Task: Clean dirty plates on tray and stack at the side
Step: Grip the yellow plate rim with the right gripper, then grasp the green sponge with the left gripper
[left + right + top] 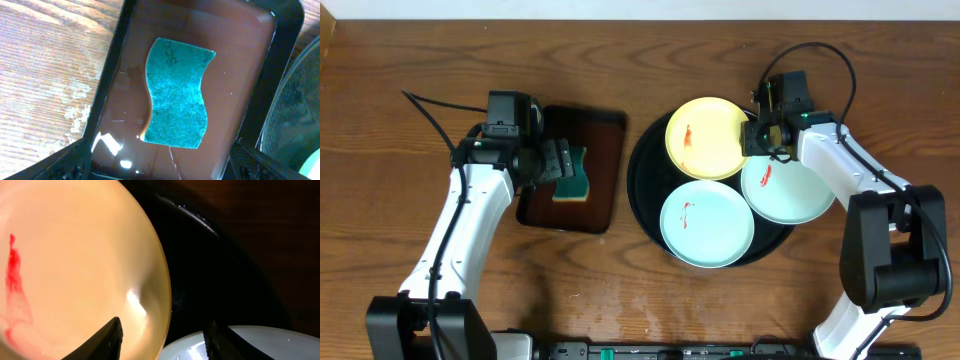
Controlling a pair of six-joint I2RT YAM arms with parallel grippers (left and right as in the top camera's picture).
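The black tray (638, 188) sits right of centre on the table (410, 60) and carries all three plates. The yellow plate (715, 140) lies at the tray's far side. One mint plate (712, 228) lies at the near side, and the other mint plate (795, 192) lies to the right, jutting out past the tray's rim over the wood. Each plate bears a small red smear (14, 275). No plate lies on the bare table beside the tray. The right gripper (757, 135) hangs at the yellow plate's right edge, close to where that plate meets the right-hand mint plate. In the right wrist view its jaws stand partly apart and straddle the yellow rim. One finger (107, 340) is over the plate's inner slope, and the other is over the gap of black tray next to the mint plate. The jaws do not pinch the rim, so it holds nothing. To the left, a brown tray (605, 130) lies just beside the black one, with a green sponge (177, 95) flat on its wet, shiny floor. The left gripper (558, 160) hovers over this sponge with its jaws spread wide. In the left wrist view a fingertip sits at each lower corner, with the sponge's near end between them, and the gripper grasps nothing.
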